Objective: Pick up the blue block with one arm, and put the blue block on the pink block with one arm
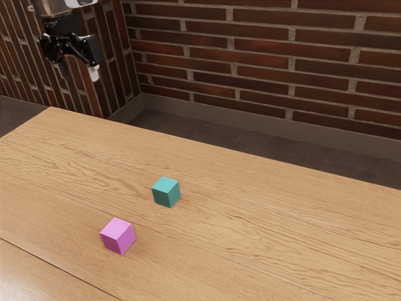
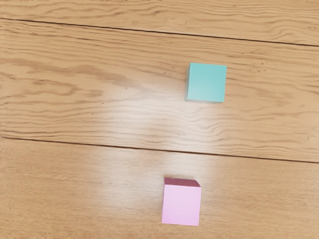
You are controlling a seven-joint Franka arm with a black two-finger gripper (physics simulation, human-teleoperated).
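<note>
A: Blue block point(image 1: 166, 191) is sitting flat on the table point(image 1: 282, 213), near the pink block point(image 1: 118, 236) but not touching it. Handling?
B: Judging it as rigid, light and smooth-faced. I'm favouring a pinch on two opposite side faces, mid-height.
A: Arm pose?
B: Gripper point(image 1: 78, 70) is hanging high at the exterior view's upper left, well apart from both blocks, fingers pointing down, spread wide, carrying nothing.

we read no words, numbers, brand marks or signs anywhere: the blue block point(image 1: 166, 191), the pink block point(image 1: 118, 236), the wooden table point(image 1: 282, 226) and the brick wall point(image 1: 263, 56) all show plain, unmarked faces.
</note>
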